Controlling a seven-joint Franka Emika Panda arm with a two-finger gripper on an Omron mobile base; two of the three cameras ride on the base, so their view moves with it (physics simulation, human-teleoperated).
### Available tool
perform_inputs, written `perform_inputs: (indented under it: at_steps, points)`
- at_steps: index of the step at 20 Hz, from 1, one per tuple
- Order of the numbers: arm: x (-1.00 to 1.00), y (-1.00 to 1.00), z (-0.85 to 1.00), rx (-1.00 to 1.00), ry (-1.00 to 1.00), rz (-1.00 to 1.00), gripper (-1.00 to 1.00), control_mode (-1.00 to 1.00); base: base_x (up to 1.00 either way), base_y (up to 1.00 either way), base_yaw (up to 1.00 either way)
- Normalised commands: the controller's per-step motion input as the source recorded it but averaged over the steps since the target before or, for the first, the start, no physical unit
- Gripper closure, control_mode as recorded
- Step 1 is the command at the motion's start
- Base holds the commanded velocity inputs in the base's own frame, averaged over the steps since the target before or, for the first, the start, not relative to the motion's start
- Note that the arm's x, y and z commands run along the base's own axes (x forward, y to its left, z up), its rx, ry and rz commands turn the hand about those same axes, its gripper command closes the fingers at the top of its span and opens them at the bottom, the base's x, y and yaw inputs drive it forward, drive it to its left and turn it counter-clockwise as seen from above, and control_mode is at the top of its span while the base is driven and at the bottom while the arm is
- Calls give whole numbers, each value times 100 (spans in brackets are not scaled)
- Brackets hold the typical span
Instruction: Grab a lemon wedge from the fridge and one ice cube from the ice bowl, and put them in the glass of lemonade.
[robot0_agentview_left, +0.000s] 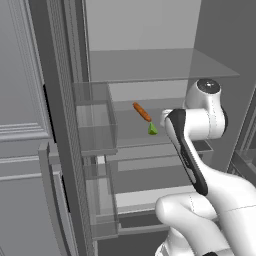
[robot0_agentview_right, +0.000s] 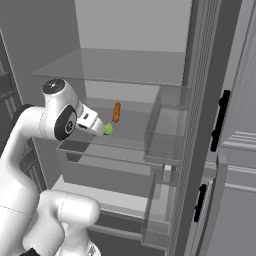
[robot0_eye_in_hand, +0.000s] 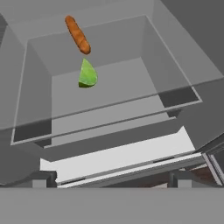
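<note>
Inside the open fridge (robot0_agentview_left: 150, 65), the arm reaches toward the middle glass shelf (robot0_eye_in_hand: 131, 94) where the lemon wedge (robot0_eye_in_hand: 87, 74) lies.

The yellow-green lemon wedge sits on that shelf, just in front of an orange carrot-like stick (robot0_eye_in_hand: 78, 35) and apart from it by a small gap; the stick lies slanted behind it. In both base views the robot's wrist is level with the shelf's front edge and the wedge (robot0_agentview_right: 108, 129) shows right at the end of the hand, nothing gripping it. The pincer's (robot0_eye_in_hand: 111, 183) two dark tips stand far apart at the bottom of the hand view, spread wide and empty, well short of the wedge. Clear door bins (robot0_agentview_left: 95, 120) hang on the open door beside the shelf.
</note>
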Motion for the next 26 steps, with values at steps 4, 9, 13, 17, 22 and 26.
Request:
perform_inputs:
  at_steps: [4, 9, 13, 17, 22, 26]
  points:
    - [33, 11, -13, -1, 12, 5, -100, -100, 0, 0, 0]
    - [48, 6, -35, 0, 16, 3, -100, -100, 0, 0, 0]
    - [95, 0, -49, 0, 41, 0, -100, -100, 0, 0, 0]
    - [100, 11, -35, 0, 25, 0, -100, -100, 0, 0, 0]
    - [51, 1, -35, 2, -1, 0, -100, -100, 0, 0, 0]
    - [1, -1, -48, 5, -18, 1, -100, -100, 0, 0, 0]
